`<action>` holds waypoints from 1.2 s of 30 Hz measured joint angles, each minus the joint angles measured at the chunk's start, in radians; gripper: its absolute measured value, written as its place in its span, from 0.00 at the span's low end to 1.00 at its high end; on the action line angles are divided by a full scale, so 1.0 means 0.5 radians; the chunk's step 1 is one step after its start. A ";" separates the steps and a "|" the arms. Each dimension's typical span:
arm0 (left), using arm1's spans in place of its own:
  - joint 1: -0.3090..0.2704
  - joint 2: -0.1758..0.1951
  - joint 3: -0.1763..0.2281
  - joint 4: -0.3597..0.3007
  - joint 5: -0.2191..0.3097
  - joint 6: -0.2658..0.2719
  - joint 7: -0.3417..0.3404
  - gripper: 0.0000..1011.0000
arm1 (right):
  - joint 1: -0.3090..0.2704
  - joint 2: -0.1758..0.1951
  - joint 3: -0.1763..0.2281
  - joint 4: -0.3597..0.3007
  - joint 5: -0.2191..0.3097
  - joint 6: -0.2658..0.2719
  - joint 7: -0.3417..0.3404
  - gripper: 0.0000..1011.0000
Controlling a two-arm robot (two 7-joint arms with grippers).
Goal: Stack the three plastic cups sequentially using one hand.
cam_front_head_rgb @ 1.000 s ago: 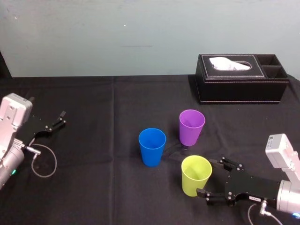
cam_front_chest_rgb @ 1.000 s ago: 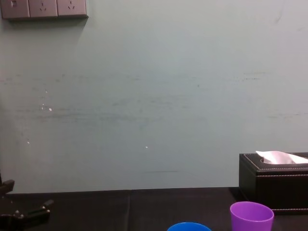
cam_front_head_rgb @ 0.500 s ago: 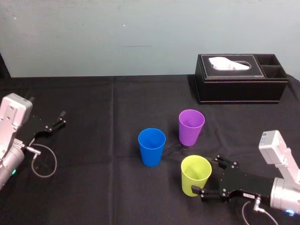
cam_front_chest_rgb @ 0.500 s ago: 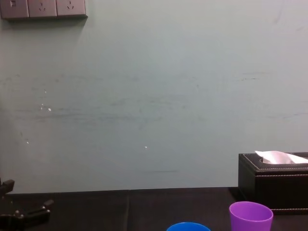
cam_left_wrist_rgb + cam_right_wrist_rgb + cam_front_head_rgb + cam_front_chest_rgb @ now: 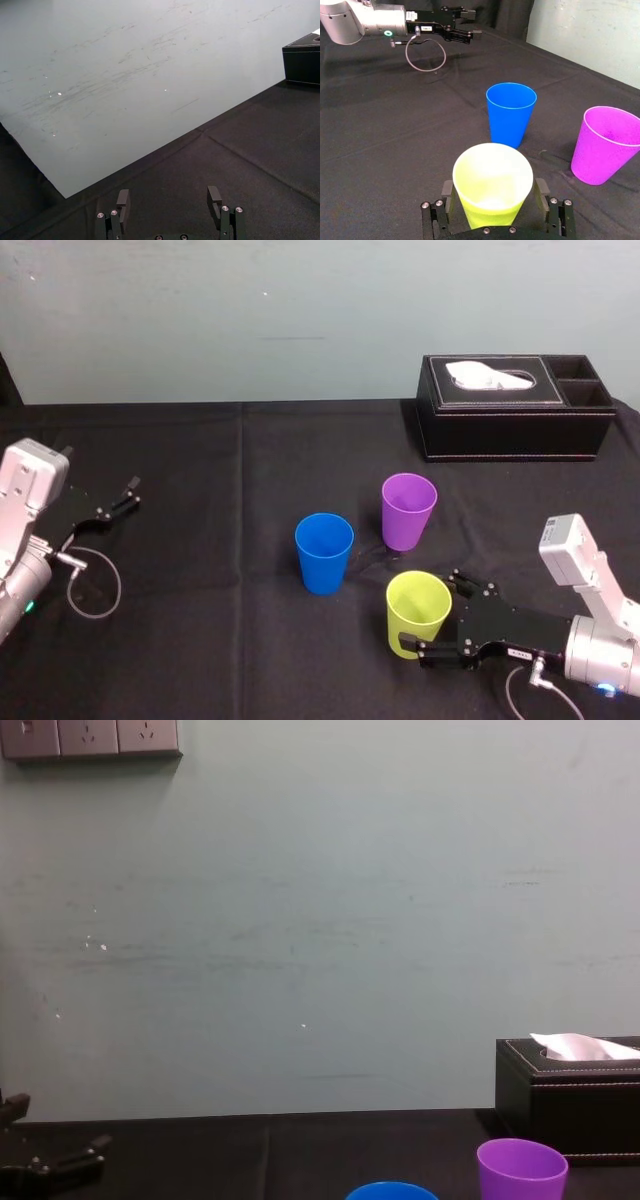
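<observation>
Three plastic cups stand upright near the middle of the black table: a blue cup (image 5: 324, 552) (image 5: 511, 112) (image 5: 392, 1190), a purple cup (image 5: 408, 510) (image 5: 605, 145) (image 5: 522, 1170) behind it to the right, and a yellow-green cup (image 5: 418, 612) (image 5: 492, 185) nearest the front. My right gripper (image 5: 430, 610) (image 5: 494, 192) lies low at the front right. It is open, one finger on each side of the yellow-green cup's lower half. My left gripper (image 5: 128, 495) (image 5: 169, 197) (image 5: 472, 21) rests open at the far left, holding nothing.
A black tissue box (image 5: 515, 405) (image 5: 570, 1100) (image 5: 302, 62) stands at the back right against the pale wall. A loose cable loop (image 5: 95, 585) lies beside the left arm. Bare black cloth (image 5: 220, 640) stretches between the left arm and the cups.
My right gripper has slid leftward along the table until its fingers flank the yellow-green cup. The cups and the left arm have stayed put.
</observation>
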 joint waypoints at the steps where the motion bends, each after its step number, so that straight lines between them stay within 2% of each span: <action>1: 0.000 0.000 0.000 0.000 0.000 0.000 0.000 1.00 | 0.000 0.000 0.001 0.000 0.000 0.000 0.000 0.99; 6: 0.000 0.000 0.000 0.000 0.000 0.000 0.000 1.00 | -0.002 0.002 0.002 -0.001 -0.001 -0.001 0.000 0.99; 11: 0.000 0.000 0.000 0.000 0.000 0.000 0.000 1.00 | -0.004 0.003 0.004 -0.002 -0.001 -0.002 0.000 0.90; 16: 0.000 0.000 0.000 0.000 0.000 0.000 0.000 1.00 | -0.005 0.004 0.005 -0.003 -0.001 -0.003 0.000 0.77; 23: 0.000 0.000 0.000 0.000 0.000 0.000 0.000 1.00 | -0.006 0.006 0.007 -0.005 -0.001 -0.004 0.001 0.73; 36: 0.000 0.000 0.000 0.000 0.000 0.000 0.000 1.00 | -0.007 0.007 0.007 -0.006 -0.001 -0.005 0.001 0.72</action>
